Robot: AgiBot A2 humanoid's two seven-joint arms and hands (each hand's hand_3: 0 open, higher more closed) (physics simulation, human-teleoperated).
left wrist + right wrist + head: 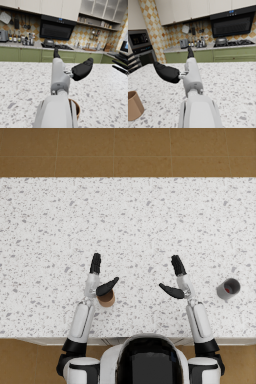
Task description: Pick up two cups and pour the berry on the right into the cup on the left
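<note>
The brown cup [106, 299] sits just beside the left hand [99, 278], which is released and empty. The grey cup [228, 289], holding a red berry [227, 290], stands well apart from the right hand [177, 279], also released.

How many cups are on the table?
2. A brown cup stands near the table's front edge, just beside the left hand. A grey cup with something red inside stands off to the right, beyond the right hand. Neither hand holds anything.
</note>
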